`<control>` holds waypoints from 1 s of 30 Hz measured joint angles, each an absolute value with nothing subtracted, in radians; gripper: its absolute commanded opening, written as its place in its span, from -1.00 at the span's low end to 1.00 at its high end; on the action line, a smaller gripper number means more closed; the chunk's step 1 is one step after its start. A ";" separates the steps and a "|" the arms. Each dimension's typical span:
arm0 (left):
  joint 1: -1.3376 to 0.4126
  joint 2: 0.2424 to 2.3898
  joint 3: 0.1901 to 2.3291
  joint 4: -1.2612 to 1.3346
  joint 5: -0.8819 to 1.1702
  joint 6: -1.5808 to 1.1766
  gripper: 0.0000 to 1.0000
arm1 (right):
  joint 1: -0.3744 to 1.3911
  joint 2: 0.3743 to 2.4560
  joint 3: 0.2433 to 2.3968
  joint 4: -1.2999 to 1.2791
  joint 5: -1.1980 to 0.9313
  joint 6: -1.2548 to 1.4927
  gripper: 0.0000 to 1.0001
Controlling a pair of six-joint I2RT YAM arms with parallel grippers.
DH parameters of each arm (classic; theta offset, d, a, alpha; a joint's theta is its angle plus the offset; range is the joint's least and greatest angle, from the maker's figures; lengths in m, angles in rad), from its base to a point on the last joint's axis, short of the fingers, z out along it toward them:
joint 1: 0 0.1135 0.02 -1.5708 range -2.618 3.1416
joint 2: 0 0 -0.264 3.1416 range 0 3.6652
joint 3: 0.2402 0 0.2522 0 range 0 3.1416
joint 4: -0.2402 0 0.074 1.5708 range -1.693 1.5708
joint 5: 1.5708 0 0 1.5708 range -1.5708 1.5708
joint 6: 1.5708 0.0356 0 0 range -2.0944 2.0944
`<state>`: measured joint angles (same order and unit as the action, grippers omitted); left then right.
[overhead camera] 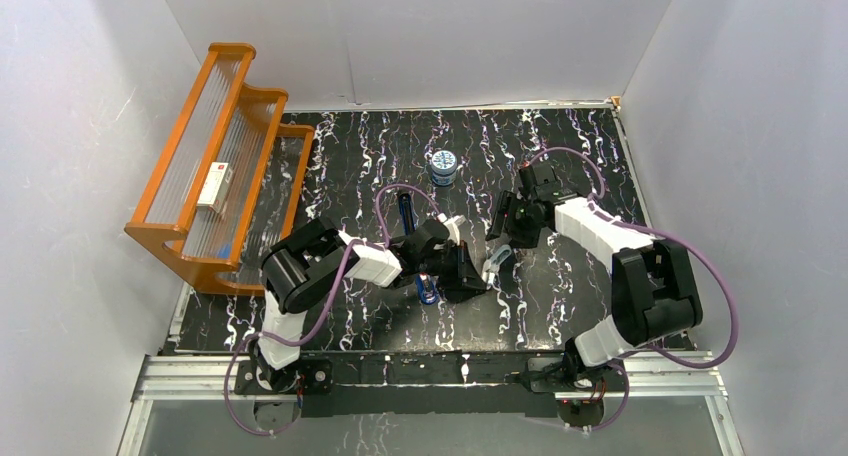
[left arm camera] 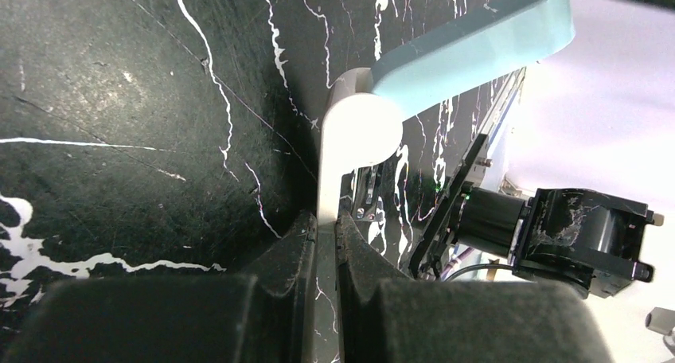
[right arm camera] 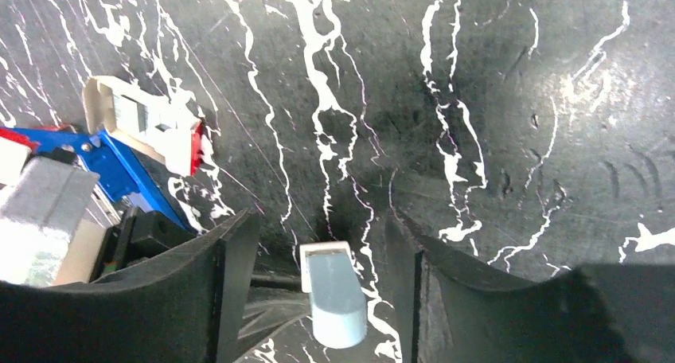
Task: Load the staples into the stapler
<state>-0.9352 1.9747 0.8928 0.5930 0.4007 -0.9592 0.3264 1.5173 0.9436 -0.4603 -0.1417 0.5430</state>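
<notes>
Staple pickup was evidently pending: the left gripper (left arm camera: 325, 226) clenched a tool (left arm camera: 470, 48), while the right gripper (right arm camera: 322, 240) hung released near the staples (right arm camera: 145, 121) beside the stapler (right arm camera: 121, 169).

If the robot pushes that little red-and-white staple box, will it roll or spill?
Probably not roll: the staple box is flat and lies on the table, so it should slide. It looks like thin cardboard, so it is likely light and easily crushed. Its open side shows silvery staples uncovered, so tipping might spill them.
</notes>
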 measured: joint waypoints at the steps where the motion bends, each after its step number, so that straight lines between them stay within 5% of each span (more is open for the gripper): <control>1: -0.935 1.975 0.893 0.593 0.400 -0.967 -1.00 | 0.327 1.509 0.932 -0.455 -0.135 0.549 0.49; 6: -0.935 1.982 0.896 0.594 0.400 -1.007 -1.00 | 0.326 1.407 0.852 -0.413 -0.131 0.575 0.68; 14: -0.936 2.006 0.918 0.600 0.406 -1.061 -1.00 | 0.327 1.257 0.648 -0.310 -0.167 0.625 0.57; 30: -0.937 2.021 0.920 0.628 0.408 -1.086 -0.96 | 0.376 1.335 0.588 -0.200 -0.168 0.655 -0.25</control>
<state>-0.9371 2.0209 0.9199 0.6285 0.4076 -1.0859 0.3756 1.3354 0.5884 -0.2005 -0.1677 0.6552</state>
